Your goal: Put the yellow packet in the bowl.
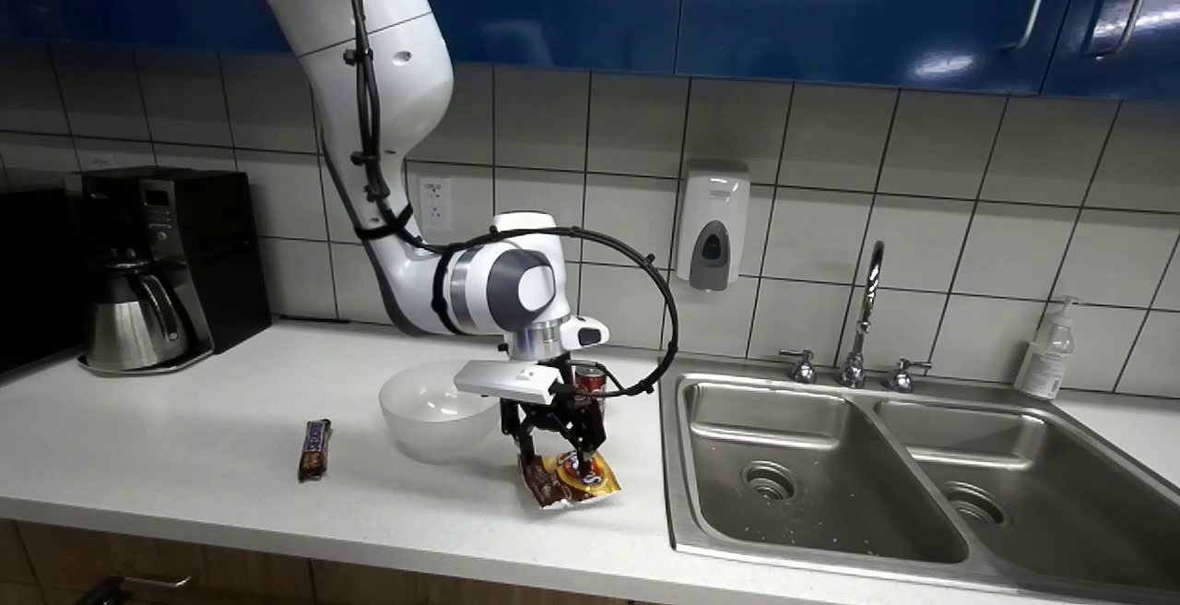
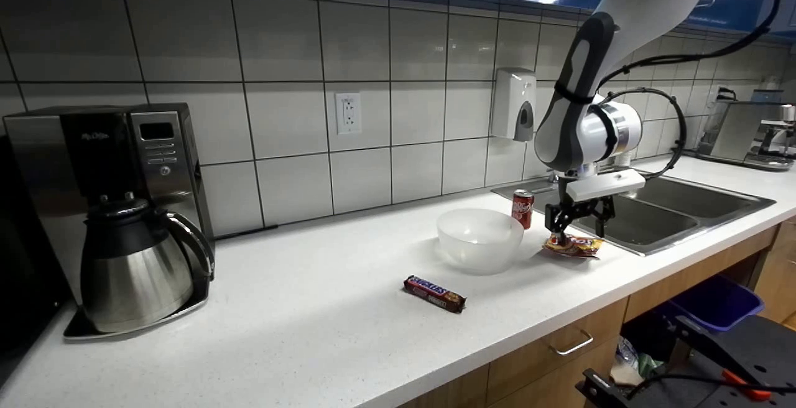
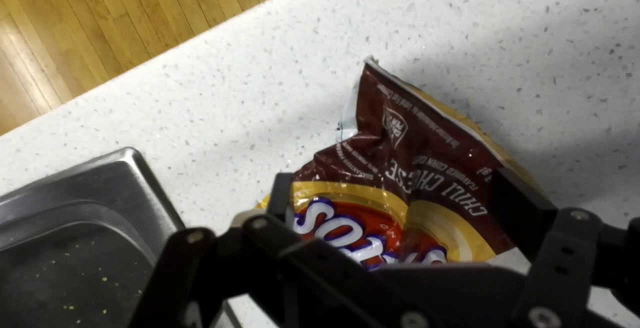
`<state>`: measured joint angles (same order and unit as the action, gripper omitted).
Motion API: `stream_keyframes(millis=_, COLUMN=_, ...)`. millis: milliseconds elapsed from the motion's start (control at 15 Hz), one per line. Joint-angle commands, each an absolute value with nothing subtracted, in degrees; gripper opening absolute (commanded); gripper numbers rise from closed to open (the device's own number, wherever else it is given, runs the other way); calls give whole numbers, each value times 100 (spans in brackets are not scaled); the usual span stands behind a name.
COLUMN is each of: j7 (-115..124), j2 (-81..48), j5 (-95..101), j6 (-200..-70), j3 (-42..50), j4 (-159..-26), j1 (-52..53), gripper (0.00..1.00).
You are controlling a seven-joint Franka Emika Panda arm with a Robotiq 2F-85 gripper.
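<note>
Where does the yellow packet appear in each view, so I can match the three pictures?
In an exterior view: yellow packet, lower middle.
In an exterior view: yellow packet, right of center, below mid-height.
Wrist view: yellow packet, center to slightly right, partly covered by the fingers.
Shared landmark: sink, right half in both exterior views, lower left in the wrist view.

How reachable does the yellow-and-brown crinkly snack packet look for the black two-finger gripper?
Likely yes: the gripper is open right over the packet, and nothing visible stands in between.

glossy blue cabinets [image 1: 784,19] hang above a pale tiled wall [image 1: 636,125].
</note>
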<state>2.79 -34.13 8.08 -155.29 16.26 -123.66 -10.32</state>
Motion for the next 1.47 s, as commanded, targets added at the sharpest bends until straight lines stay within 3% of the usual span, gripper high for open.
stream_keyframes(millis=0, j7=538, j2=-3782, j5=740, j6=-15463, j3=1635, j4=-11947, j1=-928, gripper=100)
stream_keyframes(millis=1267, j7=516, j2=-3862, j5=675, j6=-15404, j3=1666, j4=-11731, j1=-960, gripper=99)
stream_keyframes(millis=1333, j7=507, j2=-3849, j5=677, j6=-15401, j3=1674, j4=-11737, j1=-966, gripper=98)
stream_keyframes(millis=1400, j7=500, j2=-3841, j5=676, j6=-15407, j3=1678, j4=-11745, j1=-974, gripper=74)
